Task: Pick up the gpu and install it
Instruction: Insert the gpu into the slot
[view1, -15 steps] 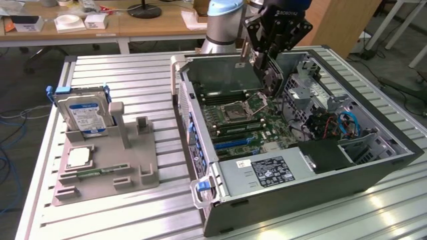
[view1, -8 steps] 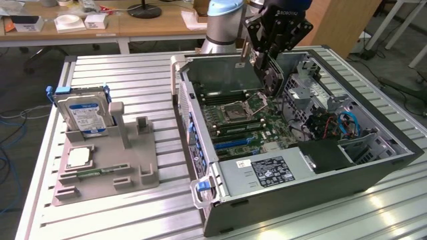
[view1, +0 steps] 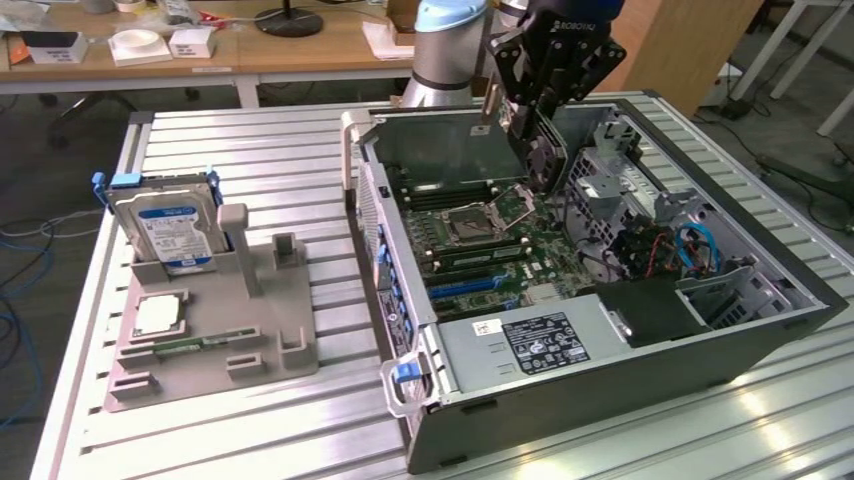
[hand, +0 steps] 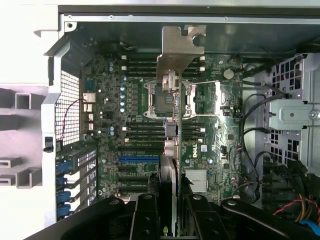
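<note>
My black gripper (view1: 537, 105) (hand: 171, 202), with ROBOTIQ in white on its body, is closed narrowly on the gpu (view1: 545, 155) (hand: 175, 60), a thin dark circuit card with a silvery metal bracket at one end. I hold the card on edge, one finger on each face. It hangs in the air over the middle of the green motherboard (view1: 487, 245) (hand: 135, 130), above the square processor socket and not touching the board. In the wrist view the bracket end points toward the case's far wall, and DELL reads in white on the board just beside the card's edge. My pale grey arm (view1: 447, 40) comes down from the far side with the wrist pointing straight down into the open dark grey computer case (view1: 747, 330). A grey power supply (view1: 527, 345) carries a label too small to read. Well apart on the slatted metal counter (view1: 240, 150), a grey plastic holder (view1: 214, 340) keeps a silver hard drive (view1: 167, 235) with a blue and white label upright.
</note>
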